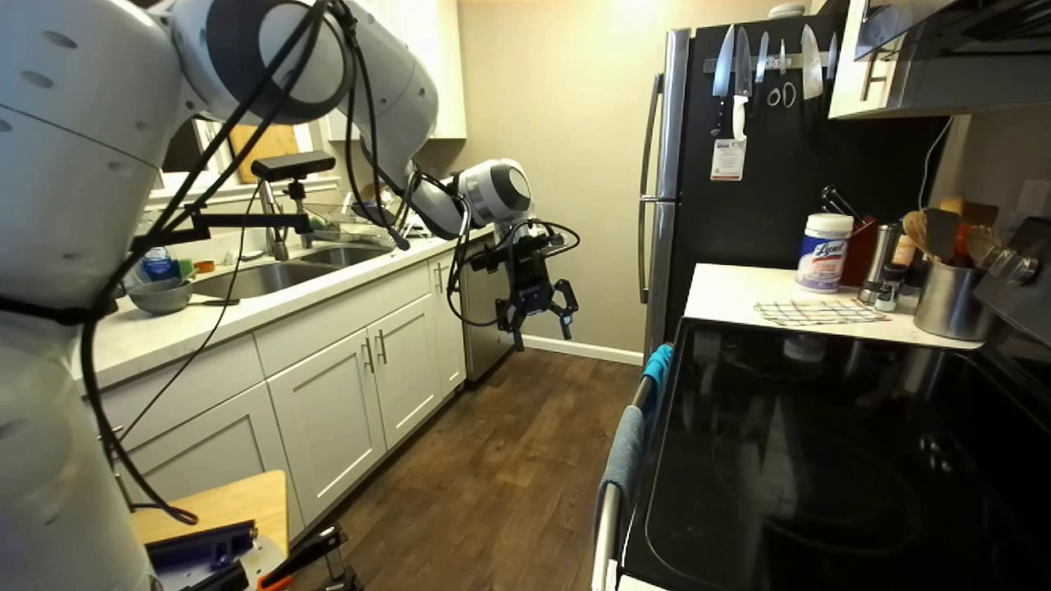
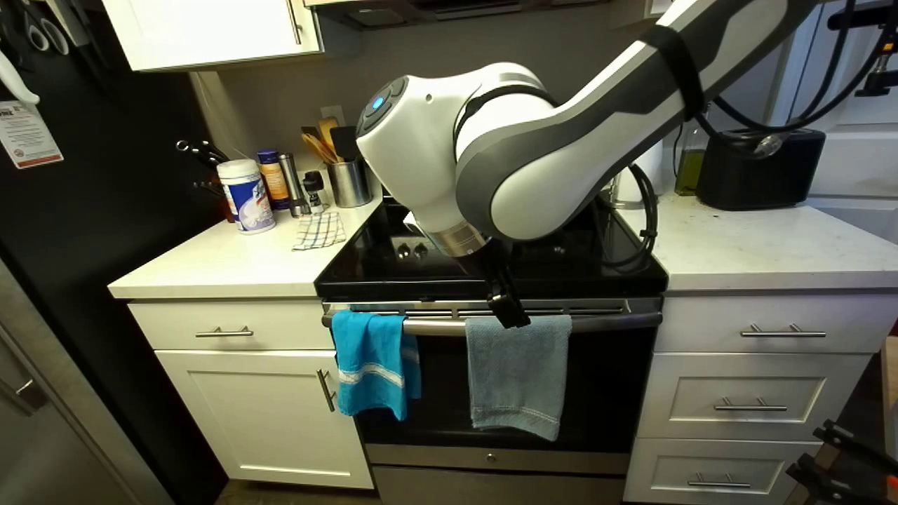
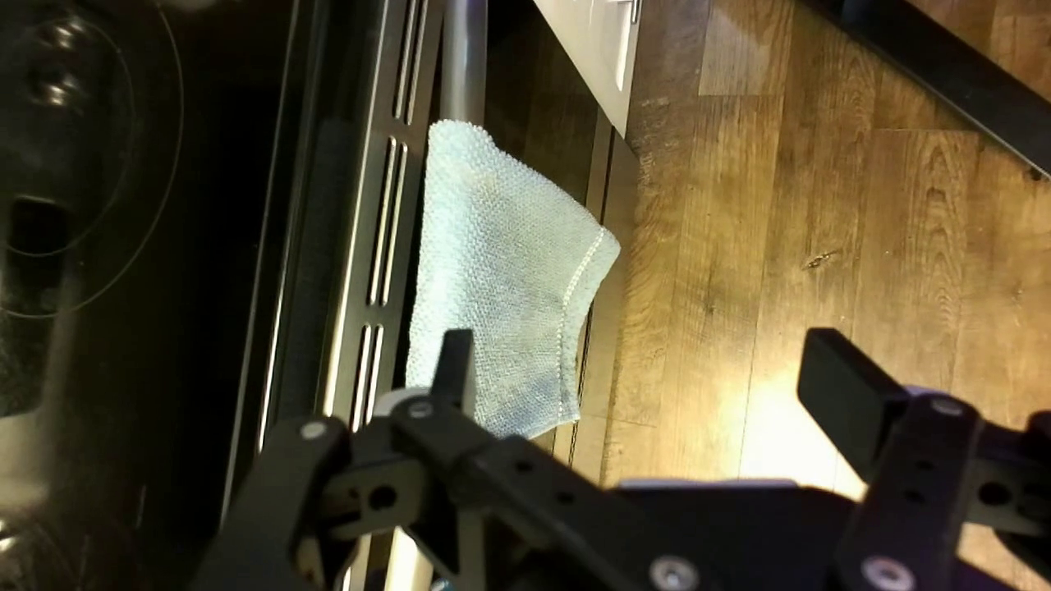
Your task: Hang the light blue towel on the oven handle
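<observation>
While the pale towel hangs, a canister (capped) reads — "Lysol."

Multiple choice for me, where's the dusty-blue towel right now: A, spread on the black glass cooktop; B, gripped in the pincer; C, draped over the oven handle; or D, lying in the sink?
C: in both exterior views the dusty-blue towel is draped over the oven handle, and the wrist view shows the pincer open, holding nothing.

"Lysol" stands on the white-lidded canister.
</observation>
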